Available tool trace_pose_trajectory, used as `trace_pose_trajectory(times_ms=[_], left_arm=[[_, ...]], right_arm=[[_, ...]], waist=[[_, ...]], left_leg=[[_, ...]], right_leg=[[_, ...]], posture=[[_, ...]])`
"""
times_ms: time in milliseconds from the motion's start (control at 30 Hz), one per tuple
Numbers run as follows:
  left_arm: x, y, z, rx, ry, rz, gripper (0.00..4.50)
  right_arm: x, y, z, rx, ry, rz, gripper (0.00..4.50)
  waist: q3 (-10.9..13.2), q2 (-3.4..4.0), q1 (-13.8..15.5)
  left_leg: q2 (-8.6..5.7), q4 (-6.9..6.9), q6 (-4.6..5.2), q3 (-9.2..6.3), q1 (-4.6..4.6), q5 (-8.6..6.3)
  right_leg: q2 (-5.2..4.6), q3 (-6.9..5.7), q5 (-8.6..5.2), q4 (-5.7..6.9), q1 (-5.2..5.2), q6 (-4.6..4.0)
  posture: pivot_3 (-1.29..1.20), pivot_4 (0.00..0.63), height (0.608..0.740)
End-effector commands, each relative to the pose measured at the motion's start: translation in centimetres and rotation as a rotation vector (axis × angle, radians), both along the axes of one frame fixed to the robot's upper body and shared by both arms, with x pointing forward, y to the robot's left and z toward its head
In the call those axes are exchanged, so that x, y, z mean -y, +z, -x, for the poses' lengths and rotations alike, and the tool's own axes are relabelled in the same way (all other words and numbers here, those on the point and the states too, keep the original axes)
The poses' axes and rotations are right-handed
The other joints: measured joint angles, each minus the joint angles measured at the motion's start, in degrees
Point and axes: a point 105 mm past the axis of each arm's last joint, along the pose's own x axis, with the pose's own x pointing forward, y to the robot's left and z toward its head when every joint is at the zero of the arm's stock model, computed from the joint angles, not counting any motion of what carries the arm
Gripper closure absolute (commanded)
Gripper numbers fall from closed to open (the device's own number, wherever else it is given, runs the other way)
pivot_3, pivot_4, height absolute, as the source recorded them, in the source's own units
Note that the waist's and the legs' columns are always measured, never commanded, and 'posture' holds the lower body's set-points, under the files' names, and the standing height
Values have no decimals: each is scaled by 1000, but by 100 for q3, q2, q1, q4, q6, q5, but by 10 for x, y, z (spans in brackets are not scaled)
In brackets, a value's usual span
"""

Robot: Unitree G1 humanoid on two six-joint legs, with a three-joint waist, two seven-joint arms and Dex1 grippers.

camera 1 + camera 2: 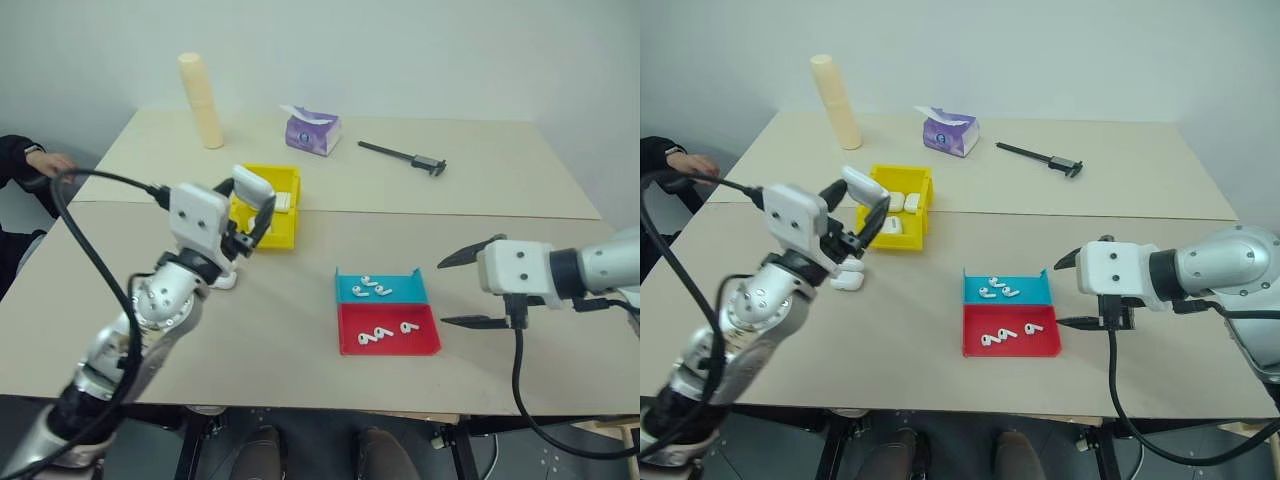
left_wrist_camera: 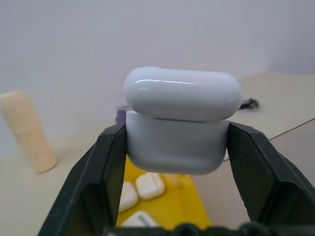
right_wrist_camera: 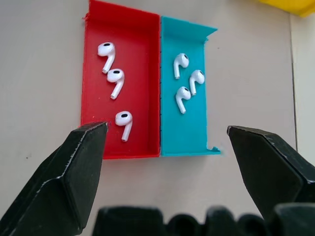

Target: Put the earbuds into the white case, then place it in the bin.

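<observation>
Six earbuds lie in the tray, not cased yet. My left gripper clamps the case; right gripper gapes wide, empty.

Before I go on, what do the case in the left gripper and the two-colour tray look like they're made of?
The white case looks like glossy hard plastic: highlights streak its lid. The tray looks like matte plastic, half red, half blue, with thin upright walls; possibly printed, which I cannot confirm.
</observation>
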Motion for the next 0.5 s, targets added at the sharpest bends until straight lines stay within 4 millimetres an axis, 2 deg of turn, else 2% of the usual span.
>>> trace_pose_trajectory(times_ms=[33,133,300,500], left_arm=[[13,4,17,125,-185,22,1689],[19,-5,29,142,-333,93,1689],[25,-28,52,116,-582,64,1689],[22,-50,58,36,-683,36,1689]], right_arm=[[-15,11,10,49,86,42,0],[-27,13,19,39,150,47,0],[-33,8,18,-26,127,121,0],[-39,-2,18,-73,162,248,0]], waist=[[0,1,-3],[-1,2,-13],[-4,8,-43],[-8,14,-77]], left_leg=[[2,4,4,-1,-1,-3],[6,15,17,-3,-3,-10],[9,25,20,-8,3,-12],[11,26,22,-30,1,-13]], right_leg=[[0,-2,0,0,0,1],[-1,0,1,3,1,3],[1,0,2,12,3,5],[1,2,1,15,-3,6]], posture=[[0,150,740],[0,150,740],[0,150,740],[0,150,740]])
